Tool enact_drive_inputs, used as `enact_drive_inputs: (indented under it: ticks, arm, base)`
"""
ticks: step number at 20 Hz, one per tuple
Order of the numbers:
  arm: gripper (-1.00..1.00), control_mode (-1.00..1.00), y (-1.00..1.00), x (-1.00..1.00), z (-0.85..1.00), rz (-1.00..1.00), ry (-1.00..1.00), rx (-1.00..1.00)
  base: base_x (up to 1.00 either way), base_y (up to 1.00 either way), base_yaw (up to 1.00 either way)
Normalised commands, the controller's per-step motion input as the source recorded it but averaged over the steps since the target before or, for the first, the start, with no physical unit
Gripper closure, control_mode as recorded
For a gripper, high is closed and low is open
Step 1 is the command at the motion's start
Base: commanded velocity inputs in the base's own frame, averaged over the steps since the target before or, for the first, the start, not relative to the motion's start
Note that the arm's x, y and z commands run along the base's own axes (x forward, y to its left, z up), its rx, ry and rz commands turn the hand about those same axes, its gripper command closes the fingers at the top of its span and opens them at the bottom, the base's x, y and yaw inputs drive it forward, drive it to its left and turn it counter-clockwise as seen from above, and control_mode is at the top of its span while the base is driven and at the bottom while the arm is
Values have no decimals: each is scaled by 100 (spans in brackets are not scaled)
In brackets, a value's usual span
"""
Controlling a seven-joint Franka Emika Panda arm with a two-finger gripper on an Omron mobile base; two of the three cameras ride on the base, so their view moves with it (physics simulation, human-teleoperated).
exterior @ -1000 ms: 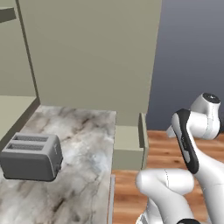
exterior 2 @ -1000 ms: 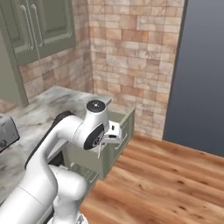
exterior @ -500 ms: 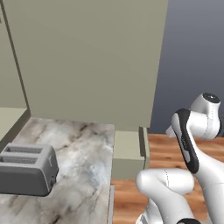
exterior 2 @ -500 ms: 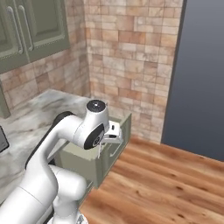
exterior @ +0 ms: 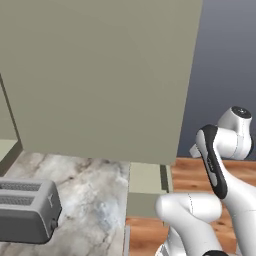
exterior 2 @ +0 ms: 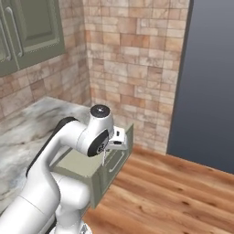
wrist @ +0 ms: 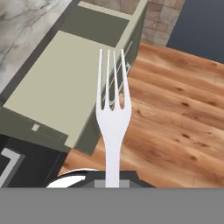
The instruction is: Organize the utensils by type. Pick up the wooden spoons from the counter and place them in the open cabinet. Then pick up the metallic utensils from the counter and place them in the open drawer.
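No brand, label or writing could be read on anything around me. My gripper (exterior 2: 106, 154) was clamped tight on a fork (wrist: 113, 114), a thin, flat, pale silver piece with four straight prongs and a narrow handle that ran down between my fingers. In the hand view the fork pointed up over the front edge of the open drawer (wrist: 65, 94), a shallow olive-green box with a smooth, lighter green floor and a slim metal bar handle on its front. From the right base view the drawer (exterior 2: 98, 170) stood pulled out beneath the end of the counter (exterior 2: 27, 130), with my hand hanging just above its front. The counter was grey-beige stone with brown veins, polished and marbled. A boxy grey toaster (exterior: 27, 210) with two long slots sat on it. The wall behind was tiled in rough tan and pink brick, with panelled green wall cupboards (exterior 2: 29, 34). The floor (exterior 2: 178, 196) was warm, glossy wooden planks, and a dark blue-grey wall (exterior 2: 210, 82) rose beyond.
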Motion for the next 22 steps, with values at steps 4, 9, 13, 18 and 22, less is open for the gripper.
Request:
enact_drive_inputs:
  ticks: [4,9,13,18,22]
  arm:
    - [100,100,0,0,0,0,0,0]
    - [100,100,0,0,0,0,0,0]
    - [100,100,0,0,0,0,0,0]
    - [100,100,0,0,0,0,0,0]
    - [100,100,0,0,0,0,0,0]
  base:
    - [34,0,0]
    - [11,4,0]
    - [0,0,0]
    - [0,0,0]
    - [0,0,0]
